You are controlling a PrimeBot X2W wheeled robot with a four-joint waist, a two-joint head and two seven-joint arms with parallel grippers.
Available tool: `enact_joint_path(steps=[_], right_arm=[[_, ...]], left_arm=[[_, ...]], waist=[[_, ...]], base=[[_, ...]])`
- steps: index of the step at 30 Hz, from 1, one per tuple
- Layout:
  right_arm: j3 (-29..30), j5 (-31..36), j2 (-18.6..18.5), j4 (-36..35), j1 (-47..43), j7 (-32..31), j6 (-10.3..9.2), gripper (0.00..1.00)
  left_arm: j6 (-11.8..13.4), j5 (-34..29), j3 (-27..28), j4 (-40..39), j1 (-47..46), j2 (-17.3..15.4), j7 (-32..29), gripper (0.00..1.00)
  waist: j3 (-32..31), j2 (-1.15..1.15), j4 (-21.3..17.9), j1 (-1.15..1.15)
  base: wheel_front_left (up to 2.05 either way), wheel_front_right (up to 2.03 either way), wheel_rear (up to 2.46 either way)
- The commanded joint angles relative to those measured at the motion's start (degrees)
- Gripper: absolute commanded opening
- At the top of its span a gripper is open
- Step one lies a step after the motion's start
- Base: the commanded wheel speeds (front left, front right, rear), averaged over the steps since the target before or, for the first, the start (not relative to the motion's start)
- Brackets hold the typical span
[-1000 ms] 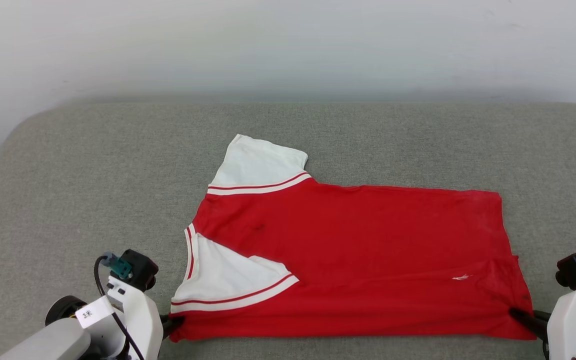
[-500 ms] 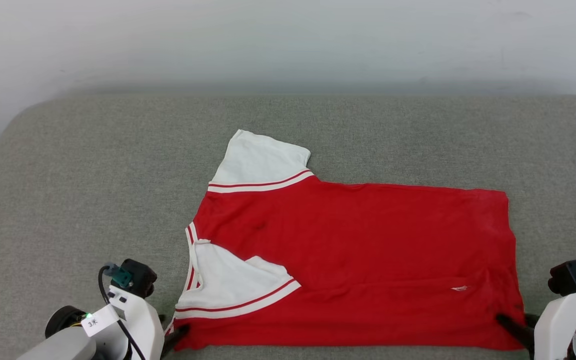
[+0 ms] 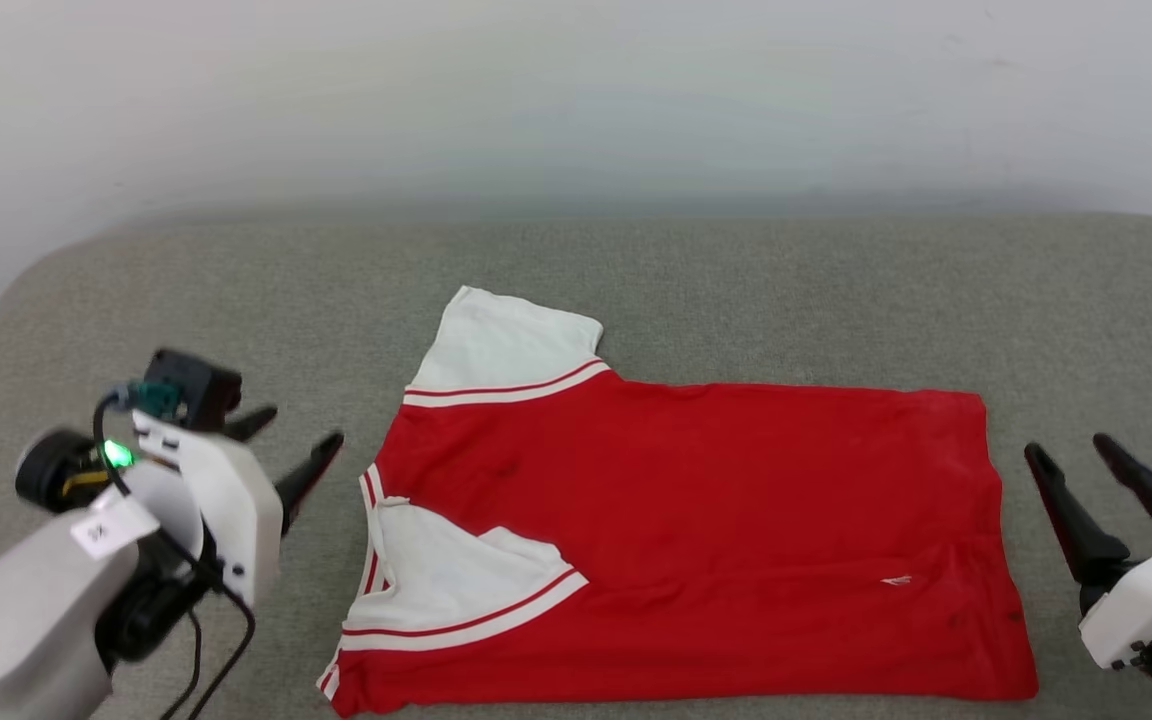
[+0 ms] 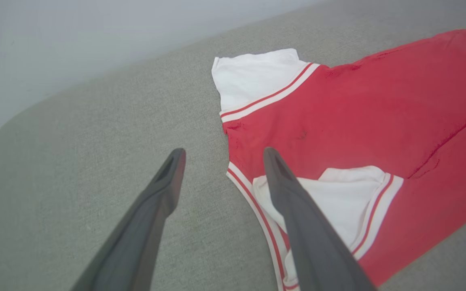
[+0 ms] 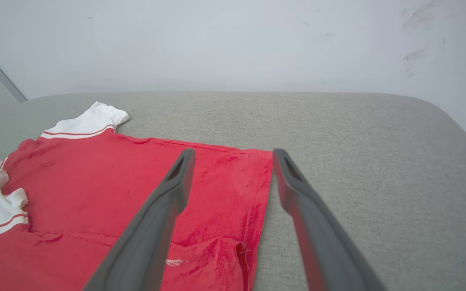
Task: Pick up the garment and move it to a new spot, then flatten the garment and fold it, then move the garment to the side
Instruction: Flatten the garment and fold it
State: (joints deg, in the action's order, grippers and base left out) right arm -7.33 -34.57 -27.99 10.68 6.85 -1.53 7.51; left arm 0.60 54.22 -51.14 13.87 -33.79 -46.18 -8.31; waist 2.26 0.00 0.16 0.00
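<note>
The garment (image 3: 696,520) lies spread on the grey cushion, a red shirt with one white sleeve sticking out at the far left and the other folded in over the red body. My left gripper (image 3: 298,446) hovers open just left of the collar edge, holding nothing. On the other side my right gripper (image 3: 1068,453) stands open beside the hem, apart from the cloth. In the left wrist view the garment (image 4: 358,121) spreads to the right of the gripper (image 4: 221,157). From the right wrist, the gripper (image 5: 233,157) spans the hem of the garment (image 5: 107,186).
A wide grey cushion (image 3: 736,290) carries everything, with rounded far corners. A pale wall (image 3: 576,90) rises behind it. Bare cushion lies beyond the garment and on both sides.
Both grippers opened and let go of the garment's near corners, then rose and drew outward. The garment now lies flat and free. The head camera shifted slightly.
</note>
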Motion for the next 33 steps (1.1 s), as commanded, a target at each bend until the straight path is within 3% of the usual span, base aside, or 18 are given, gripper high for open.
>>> enact_joint_path(steps=[1, 7, 13, 21, 27, 33], right_arm=[[0.97, 1.0, 0.96, -0.66, -0.65, 0.92, -0.05, 1.0], [6.02, 8.32, 7.13, -7.79, -2.33, 4.08, -0.05, 1.0], [5.89, 12.49, 11.37, -15.08, -2.69, 3.14, -0.05, 1.0], [4.83, 14.75, 12.85, -21.29, -0.14, 2.08, -0.05, 1.0], [4.16, 15.24, 12.81, -23.29, 2.31, 1.89, -0.05, 1.0], [2.88, 15.44, 12.73, -23.65, 4.93, 2.16, -0.05, 1.0]], left_arm=[[0.37, -0.63, 0.38, -0.25, -1.21, 0.51, 0.47, 1.0], [0.05, -2.51, 2.46, 1.94, -9.45, 2.98, 0.98, 1.0], [-3.15, -2.73, 2.84, 8.17, -19.34, 5.62, -3.05, 1.0], [-6.44, 0.81, 1.61, 16.72, -31.83, 8.5, -18.14, 1.0], [-7.3, 1.93, -0.22, 20.86, -39.3, 9.92, -28.22, 1.0], [-7.53, 1.55, -1.91, 25.28, -43.83, 10.23, -34.54, 1.0]], waist=[[0.66, 0.0, -0.49, 0.0], [5.09, 0.0, -2.38, 0.0], [11.03, 0.0, -4.96, 0.0], [18.72, 0.0, -7.7, 0.0], [24.39, 0.0, -8.82, 0.0], [28.6, 0.0, -9.83, 0.0]], base=[[0.0, 0.0, 0.0], [0.0, 0.0, 0.0], [0.0, 0.0, 0.0], [0.0, 0.0, 0.0], [0.0, 0.0, 0.0], [0.0, 0.0, 0.0]])
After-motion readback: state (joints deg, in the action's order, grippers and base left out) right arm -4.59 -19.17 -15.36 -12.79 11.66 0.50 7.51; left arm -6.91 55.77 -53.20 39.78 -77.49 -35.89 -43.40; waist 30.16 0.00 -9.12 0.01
